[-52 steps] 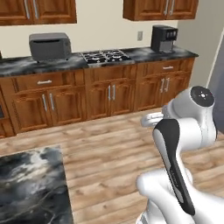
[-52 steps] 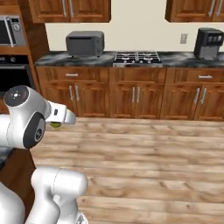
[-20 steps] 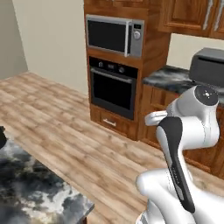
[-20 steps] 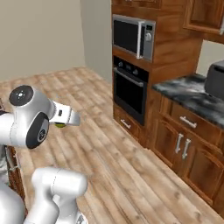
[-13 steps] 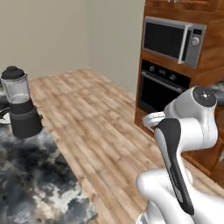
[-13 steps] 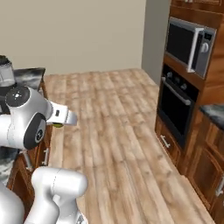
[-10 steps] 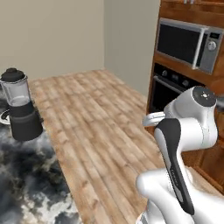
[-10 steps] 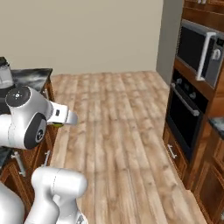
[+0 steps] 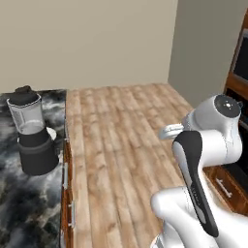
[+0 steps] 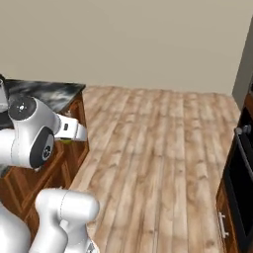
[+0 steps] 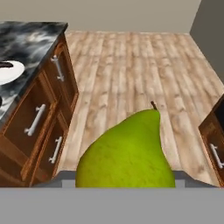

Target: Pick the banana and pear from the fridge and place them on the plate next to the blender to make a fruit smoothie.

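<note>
One pear (image 11: 127, 153) in the hand (image 11: 124, 186), one blender (image 9: 33, 131), one plate (image 11: 9, 71).

The pear (image 11: 127, 153) at the lower centre of the hand view is finished in a smooth, faintly speckled yellow-green skin with a soft sheen. The blender (image 9: 33, 133) at the left of the left base view is formed of a clear grey-tinted jar on a matt black base, and it is carried on a glossy black-and-white marbled counter (image 9: 19, 203). Brown wood planking is seen across the floor (image 10: 158, 148), reddish varnished wood with metal handles on the cabinets (image 11: 39, 127), and a smooth white glaze on the plate (image 11: 11, 72) at the left edge of the hand view.
</note>
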